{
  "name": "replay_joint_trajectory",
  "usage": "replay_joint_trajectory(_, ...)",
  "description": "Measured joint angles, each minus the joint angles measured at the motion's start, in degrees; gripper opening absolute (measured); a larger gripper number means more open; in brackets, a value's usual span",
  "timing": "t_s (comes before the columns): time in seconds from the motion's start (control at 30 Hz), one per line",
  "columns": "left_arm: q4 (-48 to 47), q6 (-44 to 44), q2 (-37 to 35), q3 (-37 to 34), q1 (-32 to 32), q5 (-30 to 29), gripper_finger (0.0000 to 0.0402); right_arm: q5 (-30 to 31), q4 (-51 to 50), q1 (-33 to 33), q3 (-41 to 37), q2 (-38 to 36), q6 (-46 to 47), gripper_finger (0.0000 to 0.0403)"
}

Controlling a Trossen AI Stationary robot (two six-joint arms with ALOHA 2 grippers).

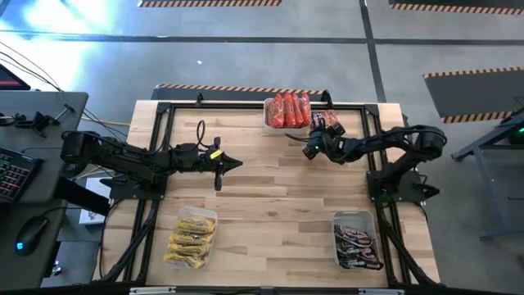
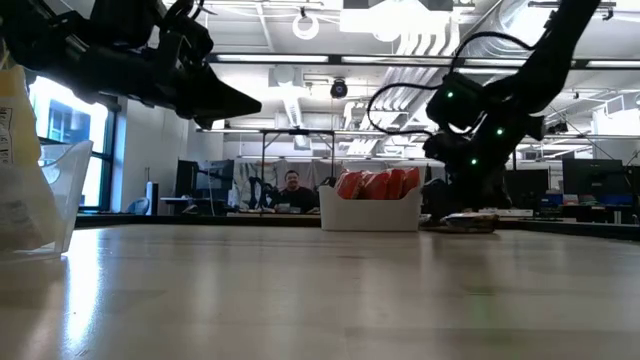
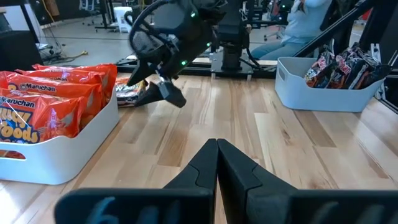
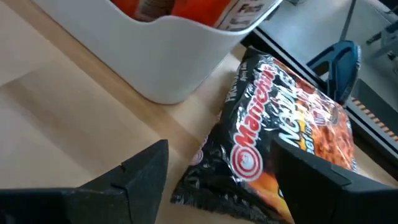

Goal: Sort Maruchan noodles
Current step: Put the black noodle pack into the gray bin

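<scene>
A dark Maruchan noodle packet (image 4: 273, 124) lies flat on the table beside a white tub (image 4: 155, 56) of red-orange packets (image 1: 288, 108) at the far edge. My right gripper (image 4: 217, 165) is open and slants down over the dark packet (image 1: 327, 121), one finger on each side of its near end. I see no touch. My left gripper (image 3: 217, 152) is shut with nothing in it. It hovers level over the table's middle left (image 1: 236, 164).
A clear tub (image 1: 182, 215) of yellow packets stands at the near left. A white tub (image 1: 336, 220) of dark packets stands at the near right. The wood between them is bare. A black frame rail (image 1: 246, 105) runs along the far edge. A person sits beyond the table (image 2: 292, 190).
</scene>
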Motion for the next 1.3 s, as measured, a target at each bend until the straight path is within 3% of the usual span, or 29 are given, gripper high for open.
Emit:
replay_joint_trajectory(0.2, -0.07, 0.0, 0.0, 0.0, 0.0, 0.0, 0.0, -0.84, -3.37, -1.57, 3.3, 4.63, 0.93, 0.0261)
replay_joint_trajectory(0.37, -0.24, -0.01, 0.0, 0.0, 0.0, 0.0, 0.0, -1.32, -7.91, -2.23, 5.28, 5.97, 3.81, 0.0232)
replay_joint_trajectory(0.7, -0.35, 0.0, 0.0, 0.0, 0.0, 0.0, 0.0, -0.42, -13.94, -2.25, 7.16, 5.88, 4.47, 0.0103)
replay_joint_trajectory(0.93, -0.39, -0.02, 0.0, 0.0, 0.0, 0.0, 0.0, -2.39, -26.36, -1.61, 11.05, 4.41, 4.5, 0.001)
replay_joint_trajectory(1.1, -0.56, -0.02, 0.0, 0.0, 0.0, 0.0, 0.0, -8.18, -35.83, -0.6, 12.19, -0.17, 5.68, 0.0005)
replay_joint_trajectory(1.3, -0.92, -0.02, 0.0, 0.02, 0.0, 0.0, 0.0, -15.81, -38.52, 2.56, 9.47, -7.92, 9.03, 0.0001)
